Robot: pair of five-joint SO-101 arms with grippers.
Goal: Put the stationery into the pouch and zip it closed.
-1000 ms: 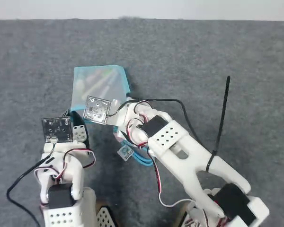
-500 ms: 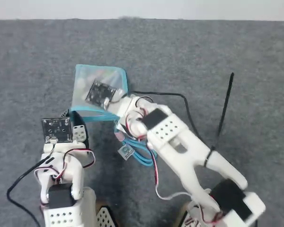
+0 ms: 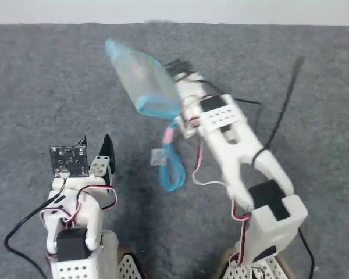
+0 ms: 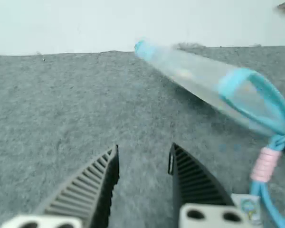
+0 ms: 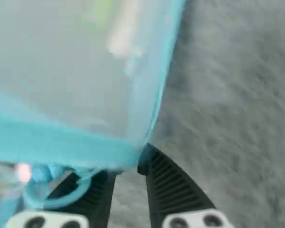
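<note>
Although the pouch [image 3: 142, 78] hangs tilted in the air above the far part of the table [image 3: 291, 133], its whole weight is carried at one edge. The right claw [image 5: 128, 173] has its fingers drawn close together on the blue-trimmed seam at the pouch's lower corner. The left claw [image 4: 143, 149] stands parted and empty raised over the near side of the table, well apart from the pouch.

Pale and green shapes [image 5: 123, 28] show faintly through the clear wall. These are judged to be stationery inside, though the items cannot be identified. A blue cord [image 3: 171, 165] with a pink bead [image 3: 167, 136] and a small tag [image 3: 158, 157] dangles from the held end. Whether the zip is run shut cannot be told.

Handling assessment:
- The pouch appears light, soft and thin-walled. It will fold and swing rather than hold its shape.
- The clear film looks smooth and likely slippery. The woven blue trim offers the firmer purchase and is the recommended place to grip.
- Loose contents may slide toward the lower end when the pouch is tilted.
- For closing, one claw should pin the trim near the zip end while the other takes the cord or its bead.
</note>
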